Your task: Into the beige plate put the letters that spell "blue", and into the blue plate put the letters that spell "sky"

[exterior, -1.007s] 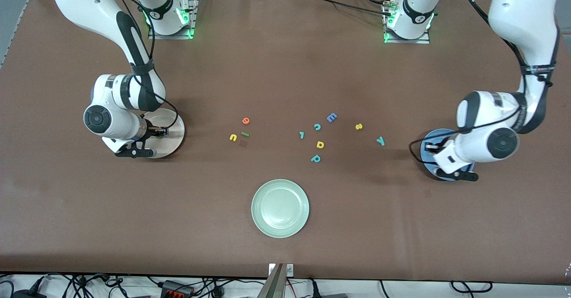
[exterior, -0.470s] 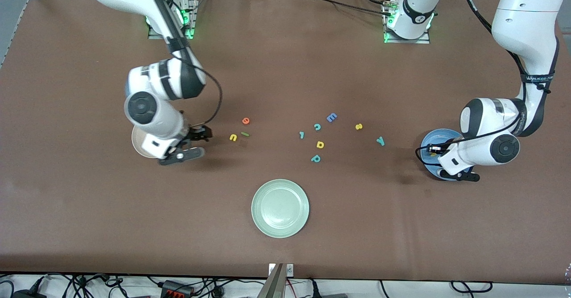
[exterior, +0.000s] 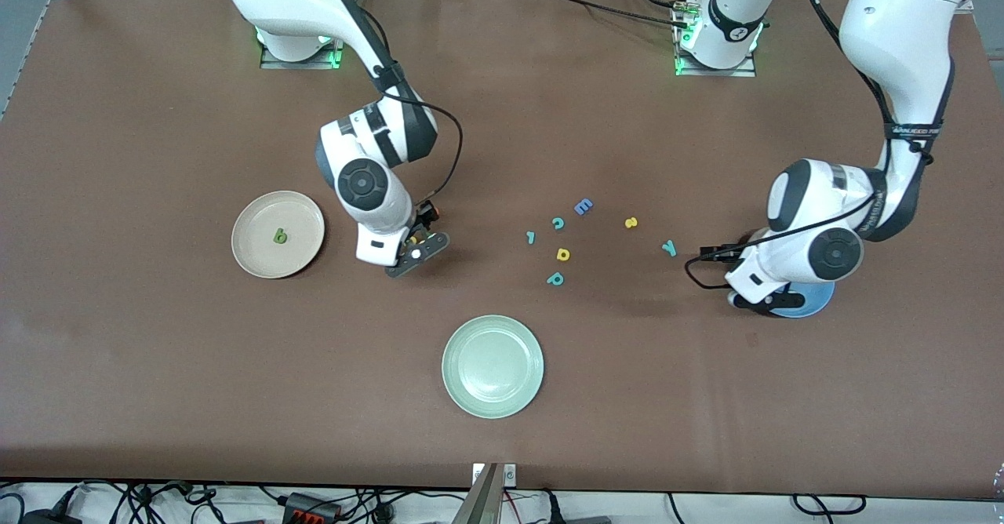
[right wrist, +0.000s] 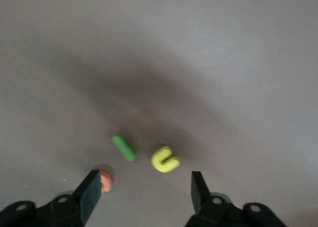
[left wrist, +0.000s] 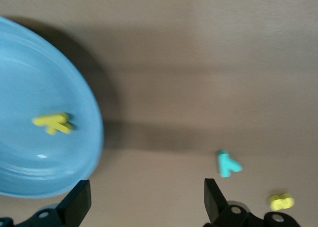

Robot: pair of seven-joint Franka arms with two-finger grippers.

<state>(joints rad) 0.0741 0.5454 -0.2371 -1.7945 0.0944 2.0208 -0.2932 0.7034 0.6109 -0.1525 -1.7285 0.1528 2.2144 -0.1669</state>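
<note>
The beige plate holds the dark green b. My right gripper hangs open over the green l, yellow u and orange e, which the hand mostly hides in the front view. The blue plate, half under the left arm, holds the yellow k. My left gripper stands open and empty just off that plate's rim, toward the teal y. The yellow s lies farther from the front camera than the y.
A pale green plate sits nearest the front camera. Mid-table lie a blue capital E, a teal c, a small teal hooked letter, a yellow a and a teal p.
The right arm left the b in the beige plate and swung over the u, l and e. The left gripper opened, left the k in the blue plate, and shifted toward the y.
</note>
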